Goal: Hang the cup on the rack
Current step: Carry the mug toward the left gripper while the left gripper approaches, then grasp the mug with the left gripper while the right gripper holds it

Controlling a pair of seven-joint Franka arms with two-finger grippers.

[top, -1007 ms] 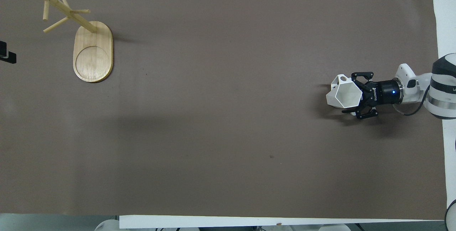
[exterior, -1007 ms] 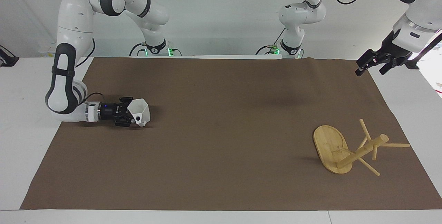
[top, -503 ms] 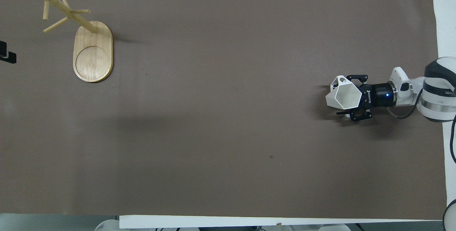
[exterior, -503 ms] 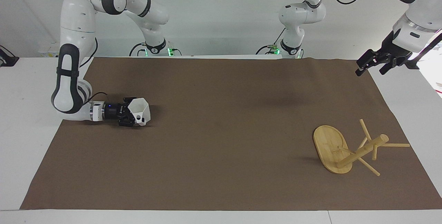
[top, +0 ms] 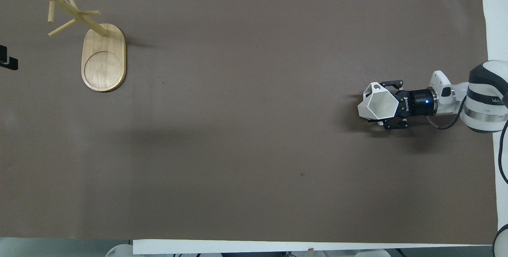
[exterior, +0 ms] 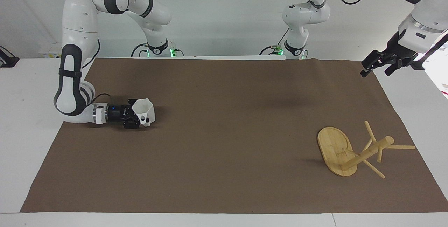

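Observation:
The white faceted cup [exterior: 145, 111] sits low over the brown mat toward the right arm's end of the table, tilted, with its mouth up and its handle loop on the side away from the robots. My right gripper [exterior: 136, 115] lies level and is shut on the cup from the side; it also shows in the overhead view [top: 384, 105] with the cup [top: 375, 106]. The bamboo rack [exterior: 364, 153] stands on its oval base [top: 104, 56] toward the left arm's end. My left gripper [exterior: 378, 67] waits open, raised over the mat's edge at that end.
A brown mat [exterior: 224, 132] covers most of the white table. The left gripper's black tip [top: 8, 60] shows at the edge of the overhead view, beside the rack's base.
The right gripper's fingers have closed in on the cup. Gripper and cup have shifted a little toward the table's middle. The left arm has not moved.

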